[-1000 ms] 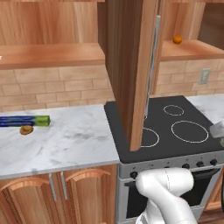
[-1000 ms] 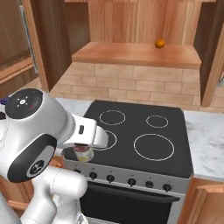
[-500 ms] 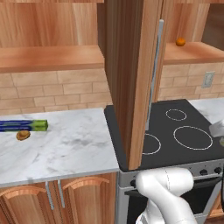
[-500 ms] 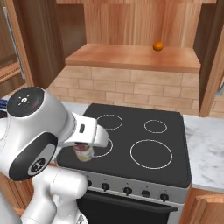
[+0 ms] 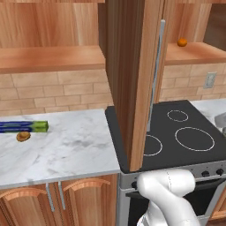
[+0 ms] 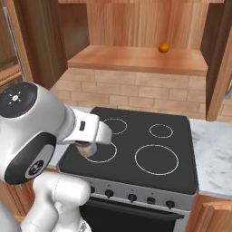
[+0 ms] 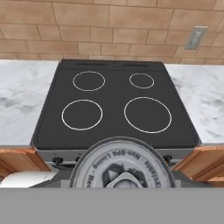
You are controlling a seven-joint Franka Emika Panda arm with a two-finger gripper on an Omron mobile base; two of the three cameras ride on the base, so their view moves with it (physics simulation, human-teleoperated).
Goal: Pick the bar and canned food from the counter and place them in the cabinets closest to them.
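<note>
While the base has all but stopped after a small shift of both base views a second ago, I see the one real change in the right base view: the canned food [image 6: 86, 148] now sits a touch higher against the black stovetop [image 6: 136, 145] than it did half a second back, so the arm is lifting it. The fingers [image 6: 78, 145] are pinching the can under the white hand. Its pale metal lid [image 7: 121, 168] faces the hand view at the near edge, with the four burner rings spread beyond it and the brick wall at the far side. The can hangs in front of the stove, clear of the glass. Above the far edge of the stove, the wooden cabinet shelf [image 6: 136, 59] lies open and bare except for an orange fruit [image 6: 163, 47] toward its right. From the left base view, the tall cabinet door [image 5: 132, 88] stands swung out between the stove and the marble worktop [image 5: 66, 150]. On that worktop a blue-and-green box [image 5: 22, 126] and a brown pastry [image 5: 23, 136] lie at the far left, just as they did before. I judge the pick as done and the carry as begun. The can has to go up and away from me onto that shelf, well left of the fruit, and the door's edge is the thing to avoid. The bar is a later job.
</note>
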